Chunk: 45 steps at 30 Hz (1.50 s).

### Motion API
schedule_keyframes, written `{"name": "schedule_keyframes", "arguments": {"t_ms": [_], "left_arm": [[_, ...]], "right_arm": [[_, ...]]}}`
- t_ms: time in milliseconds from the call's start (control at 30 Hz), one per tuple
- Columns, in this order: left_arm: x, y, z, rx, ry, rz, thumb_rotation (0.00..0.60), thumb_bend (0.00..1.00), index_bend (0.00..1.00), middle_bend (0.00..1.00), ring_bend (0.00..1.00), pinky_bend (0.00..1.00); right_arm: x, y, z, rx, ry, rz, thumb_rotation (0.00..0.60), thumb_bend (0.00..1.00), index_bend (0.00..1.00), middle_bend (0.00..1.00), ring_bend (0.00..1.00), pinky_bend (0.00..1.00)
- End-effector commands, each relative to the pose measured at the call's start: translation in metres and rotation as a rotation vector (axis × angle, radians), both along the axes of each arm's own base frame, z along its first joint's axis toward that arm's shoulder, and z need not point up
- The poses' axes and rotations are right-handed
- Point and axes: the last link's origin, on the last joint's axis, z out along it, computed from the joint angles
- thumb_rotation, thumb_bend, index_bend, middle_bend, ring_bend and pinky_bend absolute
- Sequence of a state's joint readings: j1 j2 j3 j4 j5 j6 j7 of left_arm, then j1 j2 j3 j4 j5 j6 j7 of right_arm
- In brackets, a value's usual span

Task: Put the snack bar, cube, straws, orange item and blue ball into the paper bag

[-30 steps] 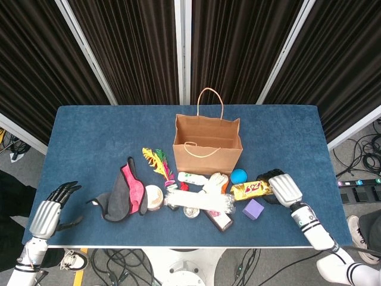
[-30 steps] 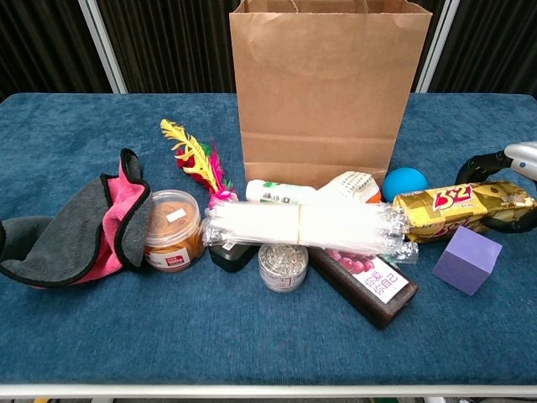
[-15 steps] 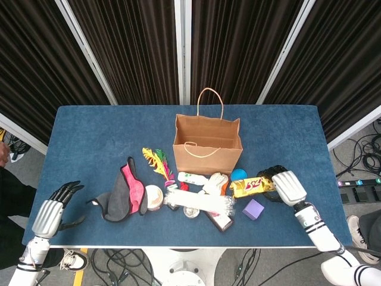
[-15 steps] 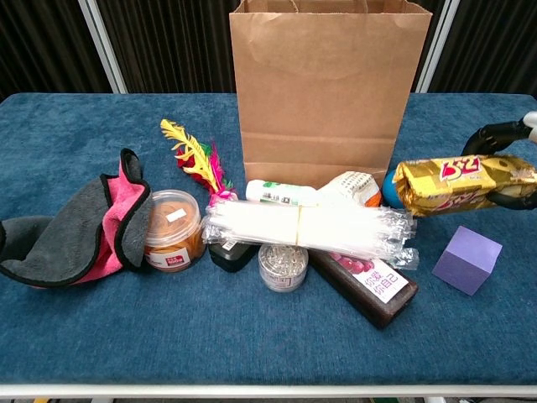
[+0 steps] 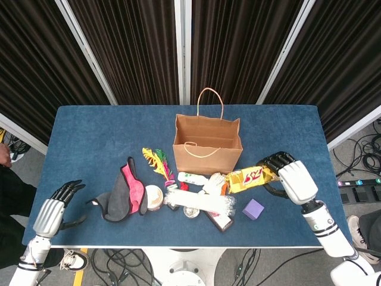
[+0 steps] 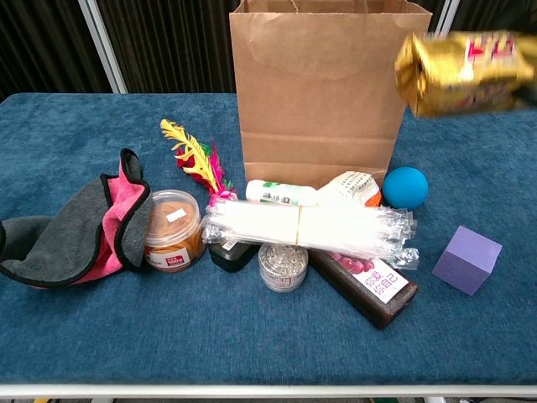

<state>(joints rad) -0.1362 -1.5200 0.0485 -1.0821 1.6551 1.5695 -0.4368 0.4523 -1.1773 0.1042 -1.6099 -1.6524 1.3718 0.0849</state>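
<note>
Right hand [image 5: 293, 180] grips snack bar [image 6: 466, 73] (aloft) — beside paper bag [image 6: 323, 92], above blue ball [image 6: 406, 187].

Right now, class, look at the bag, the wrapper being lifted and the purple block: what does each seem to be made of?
Paper bag: brown kraft paper, matte, with fold creases.
Snack bar, held by the right hand: shiny gold wrapper, probably foil or metallised plastic, crinkled and reflective.
Cube: matte purple with sharp edges and even colour; possibly foam, wood or plastic, the look leaves it open.
</note>
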Motion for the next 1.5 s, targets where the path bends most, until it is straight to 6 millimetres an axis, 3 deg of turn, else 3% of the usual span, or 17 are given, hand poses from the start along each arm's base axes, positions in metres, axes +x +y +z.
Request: {"name": "schedule_keyframes", "arguments": {"t_ms": [33, 267, 467, 700, 867, 967, 1267, 1400, 1500], "left_arm": [[-0.001, 0.000, 0.001, 0.000, -0.004, 0.006, 0.600, 0.24, 0.24, 0.23, 0.15, 0.24], [-0.001, 0.001, 0.004, 0.006, -0.023, 0.013, 0.600, 0.24, 0.24, 0.23, 0.15, 0.24], [-0.001, 0.002, 0.006, 0.012, -0.037, 0.019, 0.600, 0.24, 0.24, 0.23, 0.15, 0.24], [-0.005, 0.004, 0.009, 0.016, -0.055, 0.037, 0.600, 0.24, 0.24, 0.23, 0.15, 0.24], [-0.005, 0.006, 0.012, 0.028, -0.061, 0.032, 0.600, 0.24, 0.24, 0.23, 0.15, 0.24], [-0.004, 0.007, 0.012, 0.032, -0.069, 0.021, 0.600, 0.24, 0.24, 0.23, 0.15, 0.24], [-0.003, 0.006, 0.014, 0.035, -0.075, 0.008, 0.600, 0.24, 0.24, 0.23, 0.15, 0.24], [-0.004, 0.006, 0.016, 0.046, -0.081, 0.008, 0.600, 0.24, 0.24, 0.23, 0.15, 0.24], [-0.005, 0.007, 0.017, 0.048, -0.085, 0.010, 0.600, 0.24, 0.24, 0.23, 0.15, 0.24]], "right_arm": [[0.030, -0.006, 0.025, -0.086, -0.006, 0.064, 0.600, 0.30, 0.47, 0.46, 0.31, 0.29], [0.065, -0.023, 0.033, -0.198, 0.043, 0.080, 0.600, 0.31, 0.47, 0.46, 0.31, 0.29], [0.107, -0.047, 0.032, -0.274, 0.118, 0.090, 0.600, 0.32, 0.47, 0.46, 0.31, 0.29], [0.137, -0.076, 0.032, -0.358, 0.177, 0.082, 0.600, 0.32, 0.47, 0.46, 0.31, 0.29], [0.140, -0.096, 0.025, -0.402, 0.268, 0.070, 0.600, 0.34, 0.48, 0.46, 0.32, 0.29], [0.136, -0.107, 0.010, -0.382, 0.356, 0.060, 0.600, 0.34, 0.48, 0.46, 0.32, 0.29], [0.142, -0.108, -0.026, -0.261, 0.426, 0.088, 0.600, 0.34, 0.48, 0.46, 0.32, 0.29], [0.150, -0.109, -0.029, -0.273, 0.460, 0.119, 0.600, 0.28, 0.47, 0.44, 0.31, 0.28], [0.155, -0.106, -0.028, -0.267, 0.455, 0.127, 0.600, 0.19, 0.38, 0.38, 0.25, 0.22]]}}
